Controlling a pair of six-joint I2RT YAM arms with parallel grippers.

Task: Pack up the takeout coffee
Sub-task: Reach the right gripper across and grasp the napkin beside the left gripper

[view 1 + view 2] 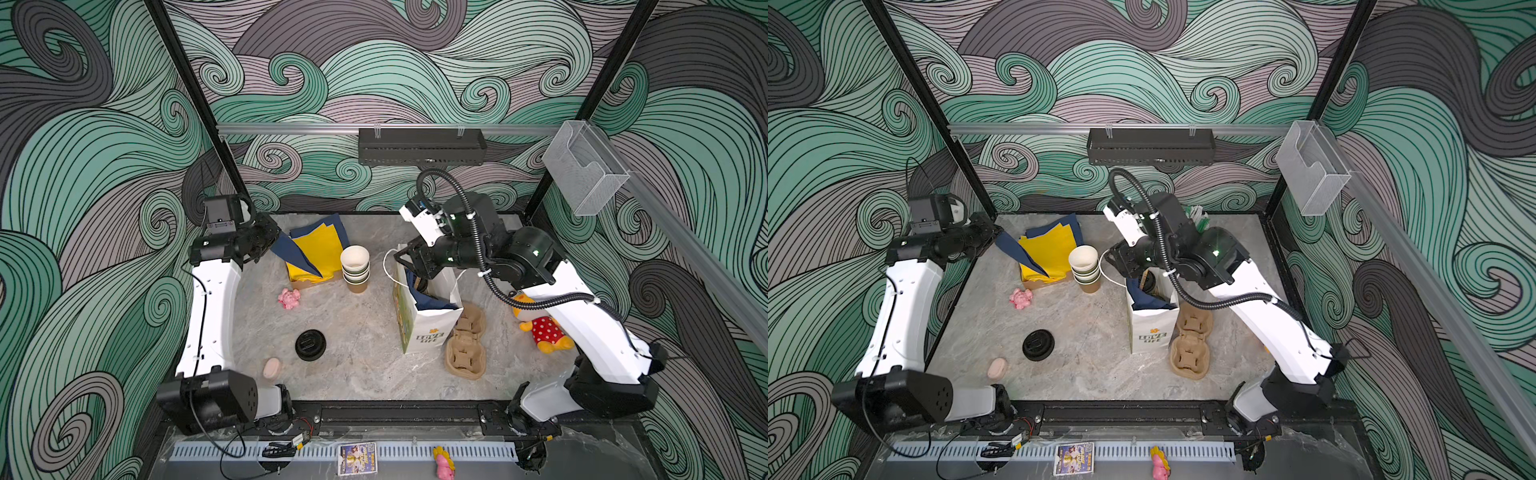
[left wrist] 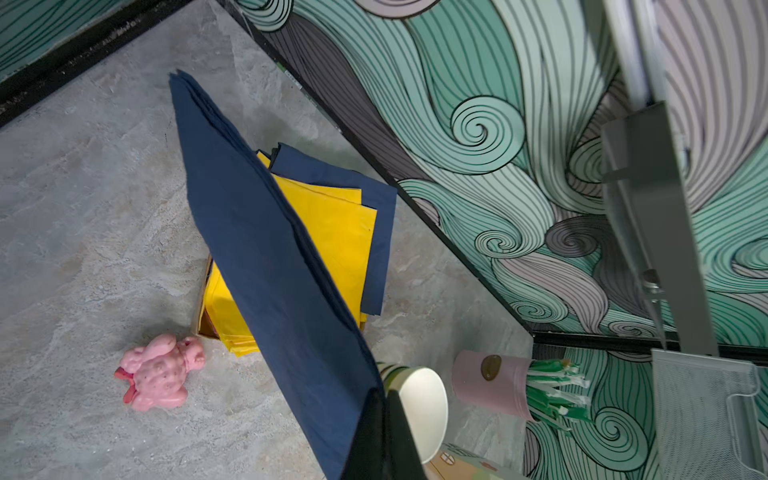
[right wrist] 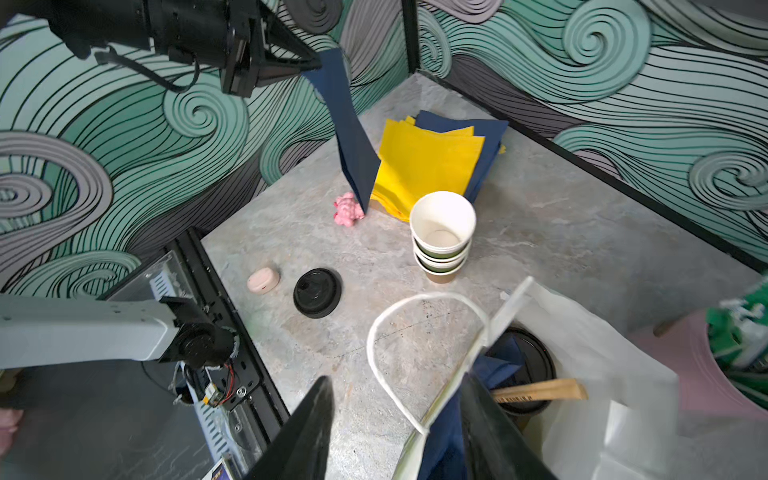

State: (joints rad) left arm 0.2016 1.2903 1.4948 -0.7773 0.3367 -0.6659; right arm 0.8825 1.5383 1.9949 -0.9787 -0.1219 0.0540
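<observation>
A black sip lid point(image 3: 530, 365) of a takeout coffee shows inside the white paper bag point(image 1: 428, 328) point(image 1: 1150, 328), beside a navy napkin and a wrapped wooden stirrer point(image 3: 540, 390). The cup under the lid is hidden. My right gripper point(image 3: 397, 378) point(image 1: 409, 266) is open over the bag's mouth. Both fingers are above the bag, neither inside it. At the back left my left gripper point(image 2: 384, 395) point(image 1: 270, 241) is shut on a navy napkin point(image 2: 266, 249) point(image 3: 353, 145) hanging above the napkin pile.
Yellow and navy napkins fill a cardboard tray point(image 1: 316, 253), with stacked empty cups point(image 1: 355, 264) next to it. A black lid, a pink toy point(image 1: 289, 298) and a pink case point(image 1: 272, 368) lie left of the bag. Right of it lie a pulp carrier point(image 1: 465, 345) and a plush toy point(image 1: 544, 328). A pink straw cup point(image 2: 494, 382) stands behind.
</observation>
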